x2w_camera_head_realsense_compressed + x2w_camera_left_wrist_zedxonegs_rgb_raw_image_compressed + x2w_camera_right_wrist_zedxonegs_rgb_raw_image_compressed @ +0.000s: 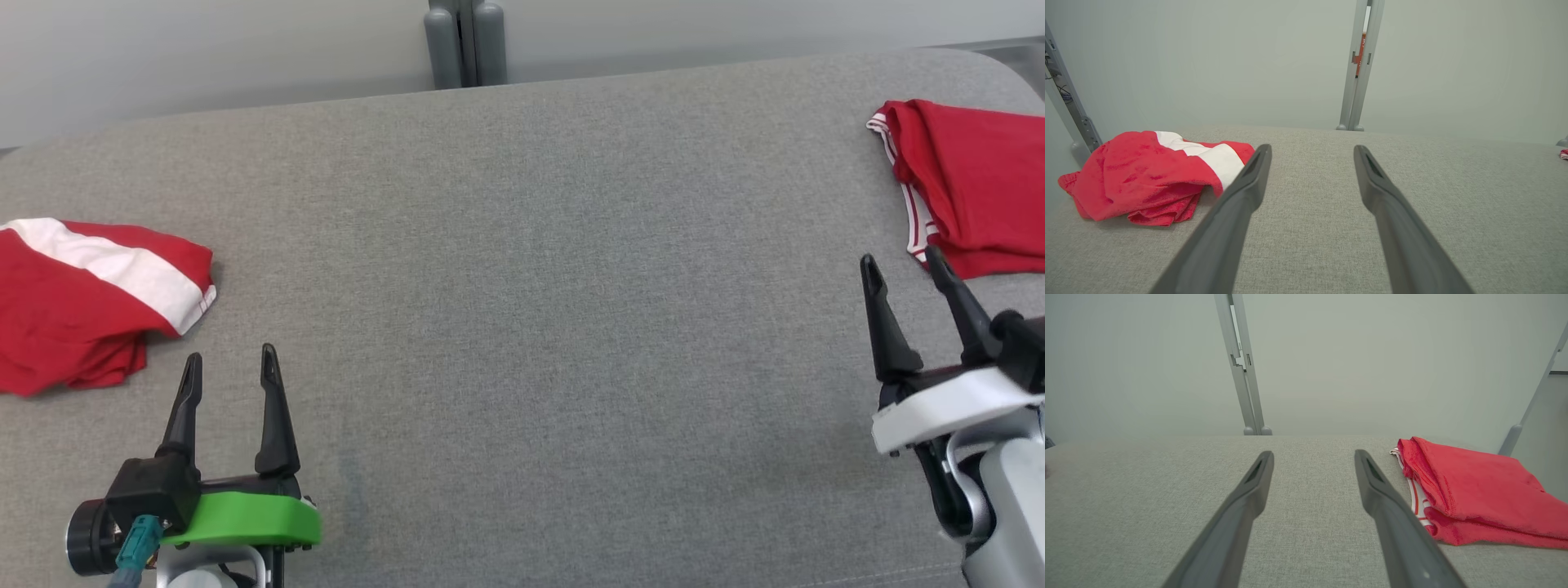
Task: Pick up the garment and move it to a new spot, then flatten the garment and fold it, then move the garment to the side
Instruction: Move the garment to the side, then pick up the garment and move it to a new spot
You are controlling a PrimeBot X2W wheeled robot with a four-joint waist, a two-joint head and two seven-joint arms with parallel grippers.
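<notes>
A crumpled red garment with a wide white band (pixel 90 298) lies at the left edge of the grey padded table (pixel 522 310); the left wrist view shows this garment (pixel 1147 175) left of my fingers. My left gripper (pixel 230 366) hovers open just right of it, empty. A second red garment with thin white stripes (pixel 971 180), folded flat, rests at the far right. In the right wrist view that folded garment (pixel 1474 494) lies right of my fingers. My right gripper (pixel 902 265) stands open and empty just below its near edge.
A grey double post (pixel 465 41) rises behind the table's far edge against a pale wall. Another grey upright (pixel 1069 102) stands behind the left garment. A slanted post (pixel 1531 404) stands behind the right garment.
</notes>
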